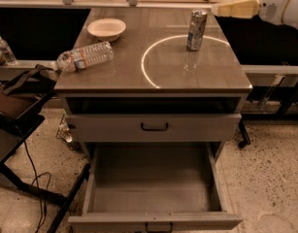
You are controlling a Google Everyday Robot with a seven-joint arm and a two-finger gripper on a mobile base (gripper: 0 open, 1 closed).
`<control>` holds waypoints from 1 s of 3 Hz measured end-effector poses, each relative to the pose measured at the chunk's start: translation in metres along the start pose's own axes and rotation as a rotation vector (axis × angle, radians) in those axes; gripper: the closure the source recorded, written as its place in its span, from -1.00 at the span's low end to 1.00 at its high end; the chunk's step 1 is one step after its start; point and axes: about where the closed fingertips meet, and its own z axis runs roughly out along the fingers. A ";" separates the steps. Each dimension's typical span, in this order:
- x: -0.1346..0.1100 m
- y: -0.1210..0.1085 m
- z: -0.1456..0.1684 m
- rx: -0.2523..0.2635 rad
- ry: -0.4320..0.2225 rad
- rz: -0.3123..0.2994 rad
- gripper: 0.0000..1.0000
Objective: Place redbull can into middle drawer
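The redbull can (196, 29) stands upright at the back right of the cabinet top, on the far edge of a white circle mark. The middle drawer (153, 191) is pulled wide open below; its grey tray interior holds nothing. My gripper (219, 9), cream coloured on a white arm, comes in from the top right. It hovers just right of the can's top, a little apart from it, and holds nothing I can see.
A clear water bottle (85, 56) lies on its side at the left of the top, with a white bowl (106, 29) behind it. The upper drawer (153, 126) is shut. A dark chair with a bag (15, 103) and cables stands left of the cabinet.
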 end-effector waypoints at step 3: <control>0.090 -0.010 0.107 -0.104 0.122 0.236 -1.00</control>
